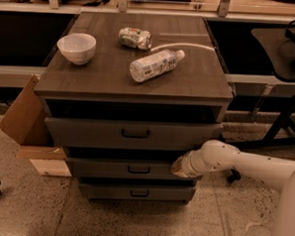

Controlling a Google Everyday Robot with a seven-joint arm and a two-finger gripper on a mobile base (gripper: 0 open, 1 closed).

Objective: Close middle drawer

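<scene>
Gripper point(177, 167) at front of middle drawer point(105, 168)

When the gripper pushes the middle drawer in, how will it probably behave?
The middle drawer probably slides straight and stiffly: its wide front looks rigid. The gripper is at its right end, so it may skew slightly. The plastic bottle lying on its side above might roll from a jolt.

Floor point(132, 223): speckled terrazzo. Cardboard box point(20, 111) at 9 o'clock, black stand point(285, 115) at 3 o'clock (dim warm light). Gripper point(178, 167) at middle drawer point(115, 169) front, 4 o'clock.
</scene>
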